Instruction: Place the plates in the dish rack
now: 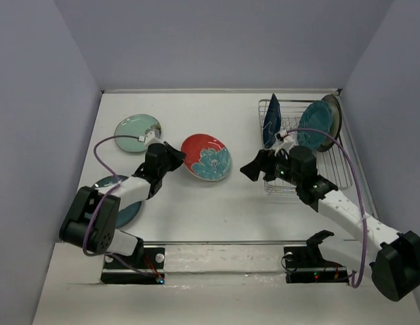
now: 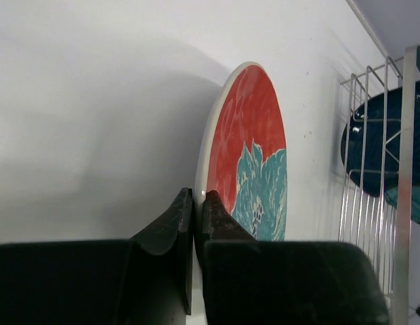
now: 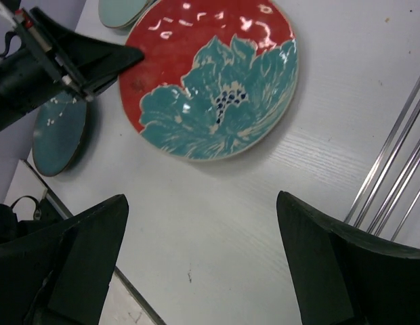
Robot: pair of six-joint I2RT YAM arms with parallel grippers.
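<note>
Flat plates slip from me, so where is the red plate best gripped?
Pinch the red plate by its thin rim at the left edge, coming in low from the left. It lies face up on the table, so only the rim offers a pinch. The left hand is shut there.

White table (image 1: 217, 210): matte finish with a faint wood grain. One small dark speck (image 3: 190, 276) lies close to its near edge. Plain, pale lilac-grey walls enclose it on three sides: left wall (image 1: 34, 101), far wall (image 1: 223, 40), right wall (image 1: 400, 81). A thin metal rod (image 1: 223, 242) runs left to right along the near edge. A glossy white ledge (image 1: 223, 261) lies just nearer than the rod.
</note>
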